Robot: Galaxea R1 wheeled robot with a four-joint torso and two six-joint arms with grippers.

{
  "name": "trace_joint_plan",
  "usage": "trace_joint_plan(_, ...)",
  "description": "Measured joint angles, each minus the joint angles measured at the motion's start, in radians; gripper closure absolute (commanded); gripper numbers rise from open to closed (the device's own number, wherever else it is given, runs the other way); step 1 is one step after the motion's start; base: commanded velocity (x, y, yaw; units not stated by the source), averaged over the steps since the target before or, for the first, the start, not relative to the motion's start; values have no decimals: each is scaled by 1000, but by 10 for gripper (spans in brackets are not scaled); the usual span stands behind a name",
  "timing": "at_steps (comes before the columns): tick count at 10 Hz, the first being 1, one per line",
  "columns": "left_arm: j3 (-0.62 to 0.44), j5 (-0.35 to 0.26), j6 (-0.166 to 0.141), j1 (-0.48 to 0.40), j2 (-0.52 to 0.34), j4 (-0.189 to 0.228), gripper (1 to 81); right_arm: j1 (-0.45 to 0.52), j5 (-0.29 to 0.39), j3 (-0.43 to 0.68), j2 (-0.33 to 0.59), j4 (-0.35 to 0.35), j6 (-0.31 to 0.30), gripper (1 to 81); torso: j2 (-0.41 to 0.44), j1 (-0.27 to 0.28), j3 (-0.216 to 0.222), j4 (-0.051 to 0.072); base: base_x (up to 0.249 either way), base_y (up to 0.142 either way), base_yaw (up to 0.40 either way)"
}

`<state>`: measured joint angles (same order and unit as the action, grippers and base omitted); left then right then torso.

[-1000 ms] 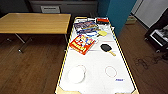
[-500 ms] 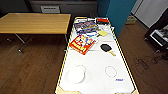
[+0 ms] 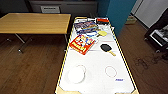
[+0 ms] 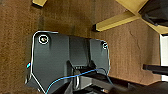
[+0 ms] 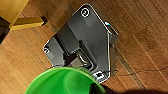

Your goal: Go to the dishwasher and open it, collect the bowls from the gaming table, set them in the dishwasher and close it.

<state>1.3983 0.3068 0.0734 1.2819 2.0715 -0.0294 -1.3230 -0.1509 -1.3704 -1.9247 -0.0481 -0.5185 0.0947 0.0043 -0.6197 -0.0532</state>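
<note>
White bowl (image 3: 76, 74) on gaming table (image 3: 100, 62)

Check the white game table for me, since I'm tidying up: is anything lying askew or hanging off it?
Yes. The red box lies crooked, one corner right by the gaming table's left edge. Nothing looks spilled or broken.

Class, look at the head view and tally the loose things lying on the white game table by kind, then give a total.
White bowl: 1
Table-tennis paddles, black and yellow: 2
Colourful boxes, red and blue: 2
Small red and black item: 1
Total: 6
</note>
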Motion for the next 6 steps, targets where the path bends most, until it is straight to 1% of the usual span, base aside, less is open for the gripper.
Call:
trace_joint_plan(2, -107, -1, -21, -57, -76, -3, 10, -46, -57, -50, -39, -2, 5, 811, 0, 0, 0, 0, 0, 0, 0)
trace_joint_plan(3, -160, 0, -26, -104, -110, -20, 10, -60, -79, -89, -89, -8, 6, 811, 0, 0, 0, 0, 0, 0, 0)
trace_joint_plan(4, -195, -1, -27, -148, -133, -47, 10, -81, -102, -115, -133, -18, 9, 811, 0, 0, 0, 0, 0, 0, 0)
trace_joint_plan(5, -218, -8, -31, -189, -154, -87, 10, -111, -135, -138, -164, -27, 12, 811, 0, 0, 0, 0, 0, 0, 0)
trace_joint_plan(6, -237, -12, -37, -234, -174, -131, 10, -136, -149, -159, -188, -33, 12, 811, 0, 0, 0, 0, 0, 0, 0)
